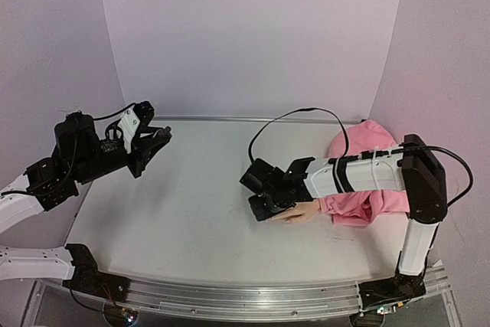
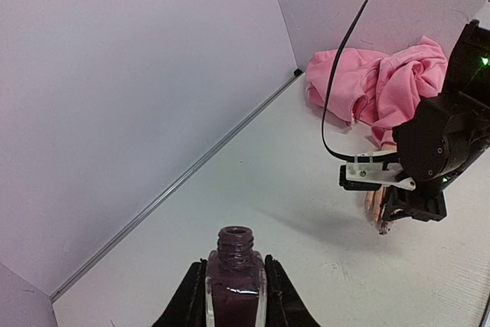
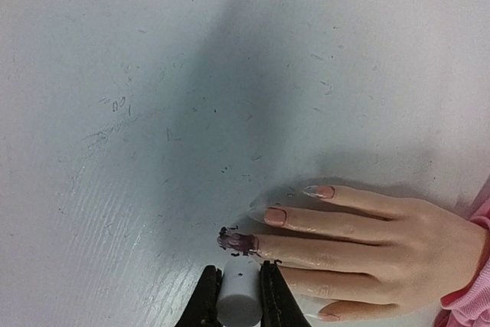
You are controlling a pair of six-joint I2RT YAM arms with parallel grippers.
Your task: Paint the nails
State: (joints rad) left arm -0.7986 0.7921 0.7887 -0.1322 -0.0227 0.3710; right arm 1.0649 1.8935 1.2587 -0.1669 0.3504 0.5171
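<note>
Purple nail (image 3: 237, 243); right tool (image 3: 239, 285) (gripping cap (image 3: 239, 305))

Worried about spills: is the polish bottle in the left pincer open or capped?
Open. The polish bottle sits in the left pincer, its threaded neck bare; the white cap is in the right pincer.

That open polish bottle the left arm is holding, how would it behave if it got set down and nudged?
The bottle looks like smooth glass, so probably rigid and somewhat slippery. It is narrow and tall with no cap on, so a nudge might tip it and spill the dark polish inside.
</note>
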